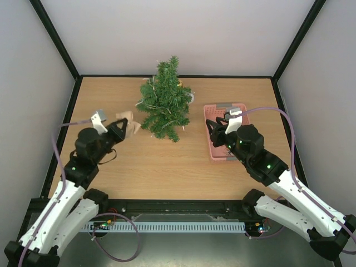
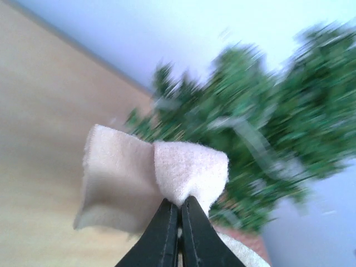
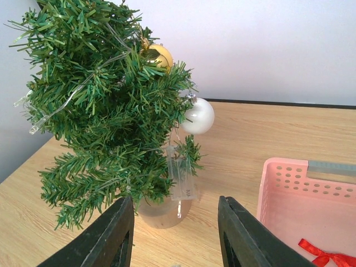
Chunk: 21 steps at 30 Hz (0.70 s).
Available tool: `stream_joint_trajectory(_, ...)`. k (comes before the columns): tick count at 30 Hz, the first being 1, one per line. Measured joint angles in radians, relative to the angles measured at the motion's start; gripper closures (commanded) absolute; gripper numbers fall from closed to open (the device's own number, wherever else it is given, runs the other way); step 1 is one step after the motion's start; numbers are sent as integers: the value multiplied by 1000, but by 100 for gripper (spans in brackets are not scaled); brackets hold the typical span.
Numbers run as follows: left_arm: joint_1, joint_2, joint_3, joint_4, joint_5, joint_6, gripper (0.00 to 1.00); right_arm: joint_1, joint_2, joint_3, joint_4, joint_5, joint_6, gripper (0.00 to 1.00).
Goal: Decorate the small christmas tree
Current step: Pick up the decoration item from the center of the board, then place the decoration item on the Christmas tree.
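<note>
The left gripper (image 1: 118,132) is fully closed and its two jaws pinch a beige felt bow (image 1: 129,123). The right gripper (image 1: 214,125) stands about half open and has nothing between its jaws.

In the top view the left gripper holds the bow over the left half of the worktop (image 1: 167,167), just beside the lower left branches of the small christmas tree (image 1: 164,103). The tree stands upright near the far edge of the worktop, about in the middle of that edge. A pink basket (image 1: 219,154) lies near the right edge. The right gripper hovers over the left part of the basket and points toward the tree.

In the left wrist view the black fingertips (image 2: 167,222) meet on the lower edge of the bow, close to its middle fold. The tree behind the bow is blurred, and I cannot tell if the bow touches the branches.

In the right wrist view the two black fingers (image 3: 119,233) stand apart at the bottom edge, and the pale base (image 3: 161,210) of the tree shows between them, farther away. A gold ball (image 3: 157,55) hangs near the top of the tree and a white ball (image 3: 198,115) hangs on its right side. A small clear box (image 3: 181,178) hangs below the white ball. A corner of the pink basket shows at the lower right, with a red ribbon (image 3: 325,258) inside it.
</note>
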Motion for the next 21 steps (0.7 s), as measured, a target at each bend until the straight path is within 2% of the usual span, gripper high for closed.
stream_joint_trajectory(4, 19, -2, 111, 87, 23, -9, 98, 0, -1, 2, -4, 0, 0, 59)
stream_joint_trajectory(10, 21, 183, 234, 297, 122, -11, 98, 0, -3, 6, -11, 0, 0, 59)
stream_joint_trajectory(15, 21, 335, 256, 449, 162, -23, 98, 0, -19, 11, -14, 6, 0, 59)
stream_joint_trajectory(21, 21, 444, 256, 614, 178, -59, 98, 0, -24, 13, -13, 11, 0, 59)
